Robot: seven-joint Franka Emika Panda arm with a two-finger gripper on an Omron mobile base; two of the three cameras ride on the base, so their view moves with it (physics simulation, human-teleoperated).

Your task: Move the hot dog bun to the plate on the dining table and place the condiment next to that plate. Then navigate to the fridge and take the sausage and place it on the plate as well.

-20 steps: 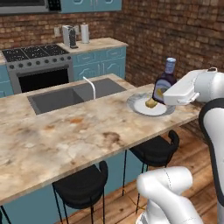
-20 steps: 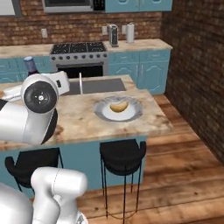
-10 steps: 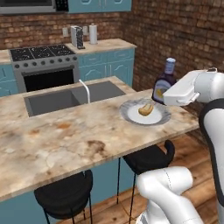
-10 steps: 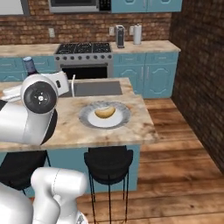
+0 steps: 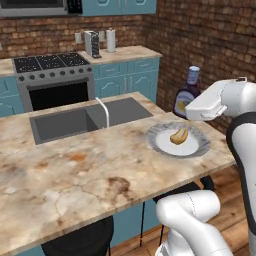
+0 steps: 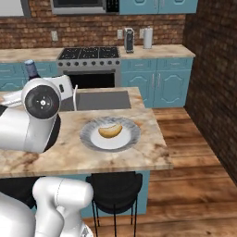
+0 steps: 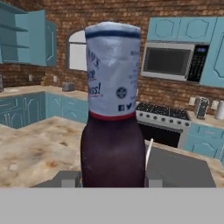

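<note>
The dining table [image 5: 90, 180], a long island with a marbled beige-brown top and an inset grey sink [image 5: 85, 120], runs across both base views, with the stove [image 5: 52, 80] against the brick wall behind it. Near the island's right end sits the plate [image 5: 196, 148], grey-rimmed with a white centre, and the hot dog bun [image 5: 179, 136] lies on that centre, so the first step looks done.

The white arm reaches in from the right, and its gripper [image 5: 192, 107] is clamped on the condiment [image 5: 187, 95], a dark purple-brown bottle with a yellow-orange label and a pale capped neck. The bottle stands upright and is carried in the air nearer the robot than the plate is; in the hand view it rises close between the fingertips.

Judging from this, the bottle has yet to be set down on the stone beside the plate. The trip to the fridge and the sausage also remain.
</note>
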